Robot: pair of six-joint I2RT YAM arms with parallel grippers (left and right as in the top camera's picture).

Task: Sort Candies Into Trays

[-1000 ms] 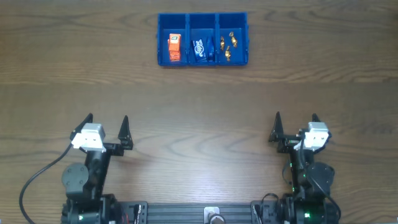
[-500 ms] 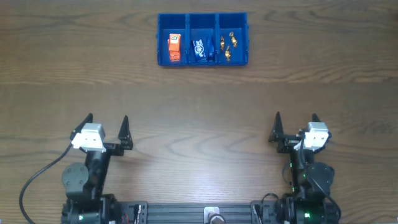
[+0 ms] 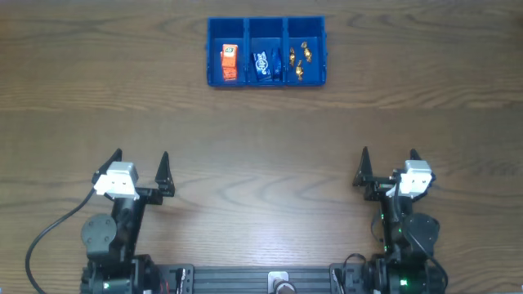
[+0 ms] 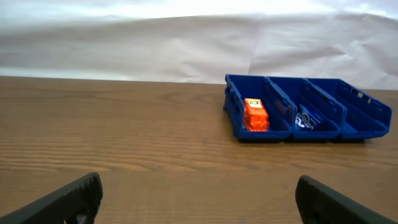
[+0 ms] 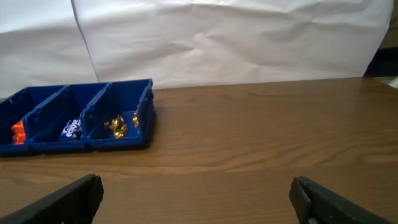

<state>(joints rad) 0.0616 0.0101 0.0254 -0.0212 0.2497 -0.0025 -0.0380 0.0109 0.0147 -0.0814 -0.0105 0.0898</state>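
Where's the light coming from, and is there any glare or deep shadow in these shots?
Top view: even light from overhead, no hard shadows on the table. Left wrist view: the white backdrop is brightest; the tray casts only a thin shadow. Right wrist view: a pale sheen on the wood beyond the tray.

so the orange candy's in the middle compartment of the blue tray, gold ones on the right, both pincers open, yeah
Not quite. The top view shows the orange candy in the left compartment of the blue tray, not the middle. The gold candies are in the right compartment, and the left pincer and right pincer are both open.
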